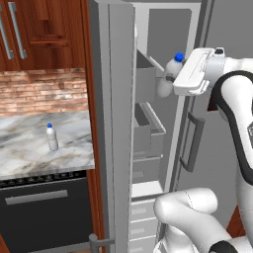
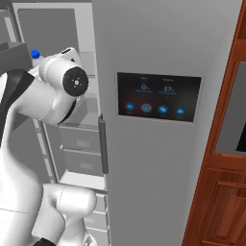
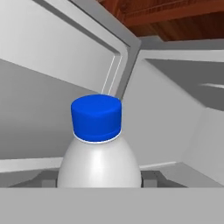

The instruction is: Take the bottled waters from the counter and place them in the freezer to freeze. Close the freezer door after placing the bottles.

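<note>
1. The pincer [image 1: 170,79] was clamped on one bottled water [image 1: 169,74], its body between the jaws and its blue cap [image 3: 96,118] standing above them, upright in the hand view.
2. That held bottle hung inside the open freezer [image 1: 148,123], high up, near the upper door bin [image 1: 145,74] and above the lower bin [image 1: 148,133].
3. The freezer door [image 1: 116,123] stood open to the left of the arm, its edge between the pincer and the counter [image 1: 29,153].
4. Below the bottle were the freezer's grey drawers [image 2: 81,144].
5. To the right, the other door with its blue-lit dispenser panel [image 2: 158,96] was closed.
6. Farther off, the second bottled water [image 1: 51,137] stood upright on the counter, towards its front right corner, well apart from the pincer, with a brick wall [image 1: 44,91] behind and the black dishwasher [image 1: 44,212] below.
</note>
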Controlling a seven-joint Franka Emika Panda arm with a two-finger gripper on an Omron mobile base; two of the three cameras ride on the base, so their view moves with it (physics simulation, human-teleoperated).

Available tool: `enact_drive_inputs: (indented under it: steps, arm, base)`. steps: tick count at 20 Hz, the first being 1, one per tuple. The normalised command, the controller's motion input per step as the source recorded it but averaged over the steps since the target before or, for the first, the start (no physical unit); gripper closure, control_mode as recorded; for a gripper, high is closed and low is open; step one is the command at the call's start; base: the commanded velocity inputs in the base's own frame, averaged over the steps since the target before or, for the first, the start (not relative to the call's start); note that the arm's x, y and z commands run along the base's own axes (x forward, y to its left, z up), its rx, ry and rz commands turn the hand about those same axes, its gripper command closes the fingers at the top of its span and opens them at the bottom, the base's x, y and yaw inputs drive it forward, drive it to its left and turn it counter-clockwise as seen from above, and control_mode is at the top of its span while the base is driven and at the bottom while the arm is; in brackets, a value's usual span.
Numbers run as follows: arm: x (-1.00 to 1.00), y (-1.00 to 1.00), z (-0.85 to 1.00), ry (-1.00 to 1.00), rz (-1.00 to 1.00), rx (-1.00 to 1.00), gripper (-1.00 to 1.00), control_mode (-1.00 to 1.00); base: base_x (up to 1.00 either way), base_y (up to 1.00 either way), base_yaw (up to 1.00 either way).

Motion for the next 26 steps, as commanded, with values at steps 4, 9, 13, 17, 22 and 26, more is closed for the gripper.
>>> enact_drive_inputs:
  steps: [4, 9, 13, 17, 22, 26]
  arm:
    - [0.44, 0.13, 0.0, 0.0, 0.0, 0.0, 1.0, -1.0]
    - [0.39, 0.02, 0.0, 0.0, -0.03, 0.0, 1.0, -1.0]
    - [0.5, 0.0, 0.03, 0.0, -0.07, 0.0, 1.0, -1.0]
    - [0.51, 0.01, 0.12, 0.02, -0.08, 0.0, 1.0, -1.0]
    - [0.42, 0.05, 0.17, 0.0, -0.09, 0.0, 1.0, -1.0]
    - [0.41, 0.0, 0.06, 0.02, -0.04, 0.0, 1.0, -1.0]
  base:
    - [0.0, 0.0, 0.0]
    - [0.0, 0.0, 0.0]
    - [0.0, 0.0, 0.0]
    - [0.0, 0.0, 0.0]
    - [0.0, 0.0, 0.0]
    - [0.0, 0.0, 0.0]
